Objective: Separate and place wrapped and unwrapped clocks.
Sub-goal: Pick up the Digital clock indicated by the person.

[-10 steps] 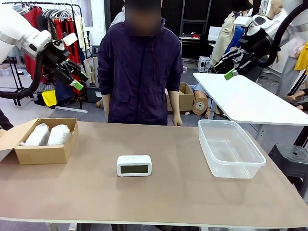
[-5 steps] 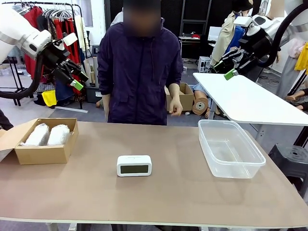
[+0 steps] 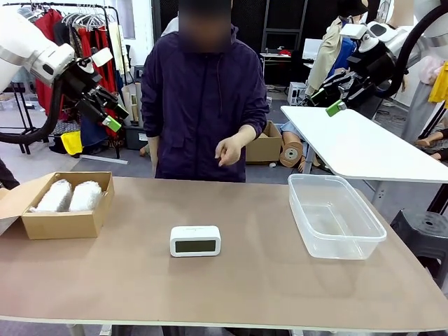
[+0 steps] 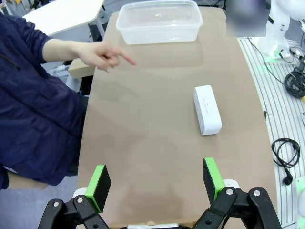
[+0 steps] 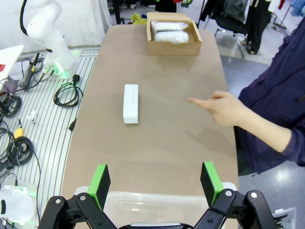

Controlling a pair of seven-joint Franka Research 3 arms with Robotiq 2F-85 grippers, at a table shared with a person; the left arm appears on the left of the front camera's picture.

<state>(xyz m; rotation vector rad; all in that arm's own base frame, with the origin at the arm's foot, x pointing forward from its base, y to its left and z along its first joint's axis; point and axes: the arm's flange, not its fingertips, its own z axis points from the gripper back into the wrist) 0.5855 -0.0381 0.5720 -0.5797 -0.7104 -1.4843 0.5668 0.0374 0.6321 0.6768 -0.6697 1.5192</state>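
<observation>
A bare white clock (image 3: 195, 240) with a dark display lies mid-table; it also shows as a white block (image 4: 208, 109) in the left wrist view and lengthwise (image 5: 130, 103) in the right wrist view. Two bubble-wrapped bundles (image 3: 70, 196) lie side by side in a cardboard box (image 3: 61, 222) at the table's left, seen far off as bundles (image 5: 171, 30) from the right wrist. My left gripper (image 3: 112, 115) hangs open, high above the box. High over the right side my right gripper (image 3: 334, 106) stands open too. Both hold nothing.
A clear plastic tub (image 3: 334, 215) stands empty at the table's right. The person at the far edge raises a hand (image 3: 227, 150) with a finger pointing over the table. A white side table (image 3: 364, 143) stands behind on the right.
The person's hand has risen from beside the body to waist height and now points over the table. Both arms and the clock have stayed still.
</observation>
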